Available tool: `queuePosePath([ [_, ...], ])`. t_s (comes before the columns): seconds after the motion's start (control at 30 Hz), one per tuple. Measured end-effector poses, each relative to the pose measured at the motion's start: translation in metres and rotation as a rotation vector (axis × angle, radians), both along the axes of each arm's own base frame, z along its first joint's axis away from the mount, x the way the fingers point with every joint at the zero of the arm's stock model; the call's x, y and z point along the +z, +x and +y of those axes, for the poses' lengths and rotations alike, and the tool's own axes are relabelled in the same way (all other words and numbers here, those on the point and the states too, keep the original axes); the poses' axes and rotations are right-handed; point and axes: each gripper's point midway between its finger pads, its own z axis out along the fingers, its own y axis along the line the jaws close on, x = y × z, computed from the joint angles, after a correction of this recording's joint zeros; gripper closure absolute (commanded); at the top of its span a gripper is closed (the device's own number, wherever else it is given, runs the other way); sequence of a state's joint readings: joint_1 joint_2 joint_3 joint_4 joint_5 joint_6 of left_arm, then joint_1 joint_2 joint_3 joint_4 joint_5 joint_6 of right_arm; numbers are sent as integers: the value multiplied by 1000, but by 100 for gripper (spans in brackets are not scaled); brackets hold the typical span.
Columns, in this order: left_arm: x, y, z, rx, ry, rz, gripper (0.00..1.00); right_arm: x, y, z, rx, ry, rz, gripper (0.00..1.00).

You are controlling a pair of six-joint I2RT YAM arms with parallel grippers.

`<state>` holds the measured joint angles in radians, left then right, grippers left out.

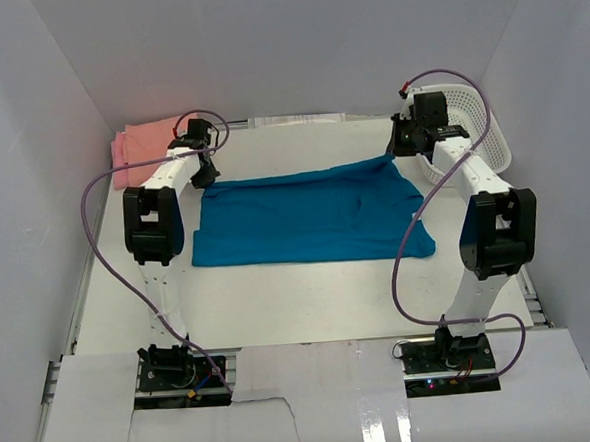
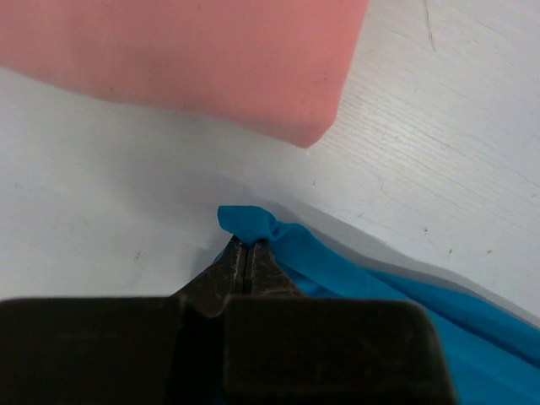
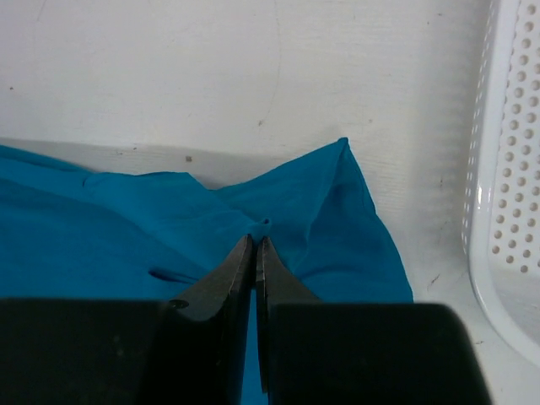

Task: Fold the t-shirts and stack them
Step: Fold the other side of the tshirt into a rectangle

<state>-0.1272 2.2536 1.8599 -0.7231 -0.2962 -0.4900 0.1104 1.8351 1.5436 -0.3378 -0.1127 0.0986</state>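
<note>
Tightly, left gripper (image 2: 245, 250) pinches teal t-shirt (image 1: 305, 218) at far-left corner; right gripper (image 3: 255, 245), far-right.

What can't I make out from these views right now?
- Folded salmon t-shirt: left wrist view's edges cut it; top view, left arm covers part.
- Basket: right wrist view's edge cuts it; top view, right arm covers part.
- Teal t-shirt: cloth inside left tool and right tool hidden by shut jaws.
</note>
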Motion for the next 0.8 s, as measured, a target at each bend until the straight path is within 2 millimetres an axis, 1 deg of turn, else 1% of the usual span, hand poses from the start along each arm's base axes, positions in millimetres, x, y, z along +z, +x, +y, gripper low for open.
queuePosePath([
  [0.13, 12, -2, 2, 6, 7, -30, 100, -4, -13, -1, 2, 1, 11, 92],
  [0.23, 28, 1, 3, 7, 5, -67, 100, -4, -20, -2, 2, 1, 11, 92],
  [0.33, 42, 3, 2, 8, 1, -106, 100, 0, -25, -3, 0, 1, 0, 92],
  [0.43, 53, 1, 3, 8, -2, -130, 100, 3, -31, -4, -2, 0, -9, 92],
  [0.5, 58, -2, 3, 9, -2, -143, 100, 6, -34, -5, -4, 0, -15, 92],
  [0.67, 60, -13, 5, 8, -2, -143, 100, 13, -38, -5, -5, 2, -33, 92],
  [0.8, 64, -18, 6, 9, -3, -151, 100, 14, -46, -6, -6, 3, -38, 92],
])
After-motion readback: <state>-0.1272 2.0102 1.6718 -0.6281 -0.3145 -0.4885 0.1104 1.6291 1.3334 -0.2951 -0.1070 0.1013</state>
